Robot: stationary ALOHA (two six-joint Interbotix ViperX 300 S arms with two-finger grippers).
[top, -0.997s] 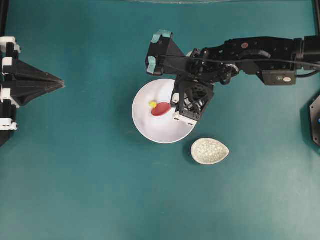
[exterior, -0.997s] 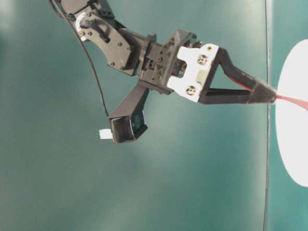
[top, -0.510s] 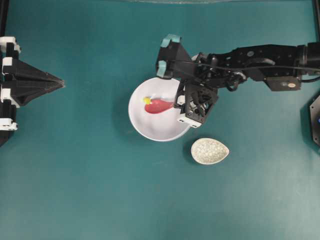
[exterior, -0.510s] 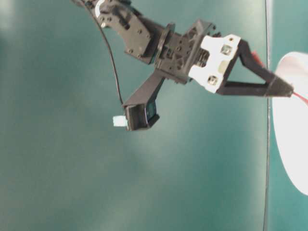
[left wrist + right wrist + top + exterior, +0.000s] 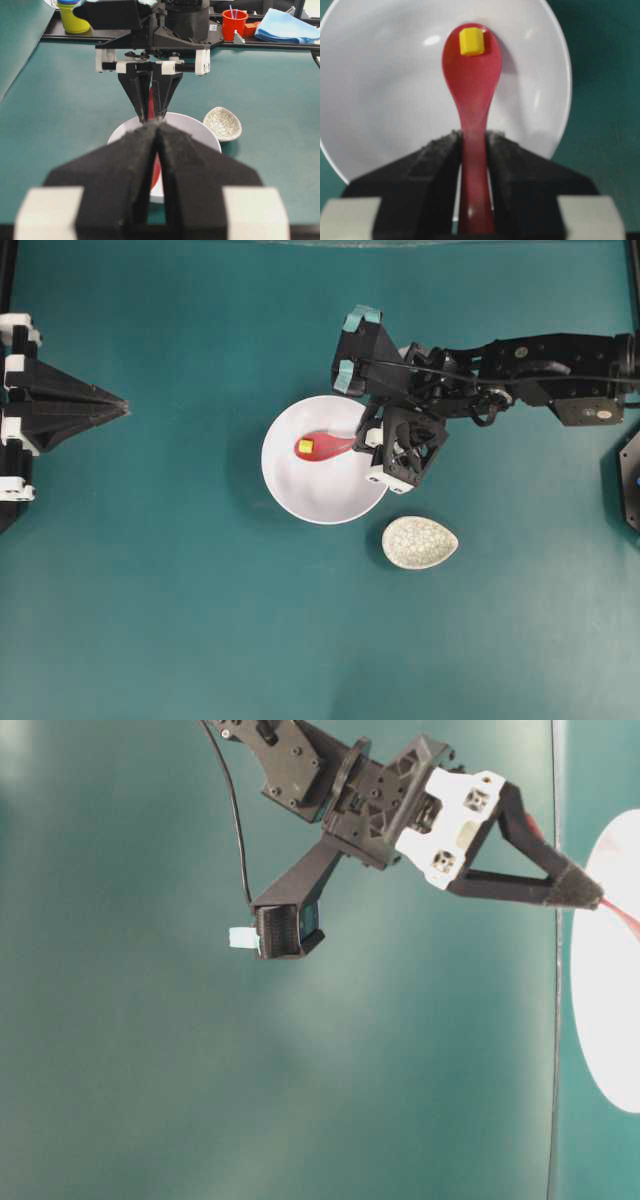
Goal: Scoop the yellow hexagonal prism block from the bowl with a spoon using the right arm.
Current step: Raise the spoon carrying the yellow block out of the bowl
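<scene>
**Yellow block sat in spoon scoop over bowl, right jaws clamped on handle**

Right arm (image 5: 520,360) reached in from the right edge of the overhead view, its gripper (image 5: 474,150) at the bowl's right rim. Jaws were clamped on the spoon (image 5: 472,75) handle, one finger on each side, clear in the right wrist view. Spoon pointed away from the jaws, scoop over the inside of the white bowl (image 5: 300,490). Yellow hexagonal prism block (image 5: 471,41) lay in the scoop near its far tip; in the overhead view the block (image 5: 306,446) showed left of centre in the bowl, on the red scoop (image 5: 322,446). Could not tell whether the scoop touched the bowl floor.

Bowl stood on the teal surface (image 5: 180,620), centre of the overhead frame. Speckled spoon rest (image 5: 419,542) lay just beside the bowl, lower right of it, not touching.

Left gripper (image 5: 118,405) sat at the left edge of the overhead frame, well apart from the bowl, jaws together with nothing between them; left wrist view showed its fingers (image 5: 132,160) meeting at the tips and pointing toward the bowl (image 5: 197,131).

Table-level view showed the right gripper (image 5: 590,898) at the upper right, tips at the bowl edge, thin red handle (image 5: 625,915) sticking out past them.
</scene>
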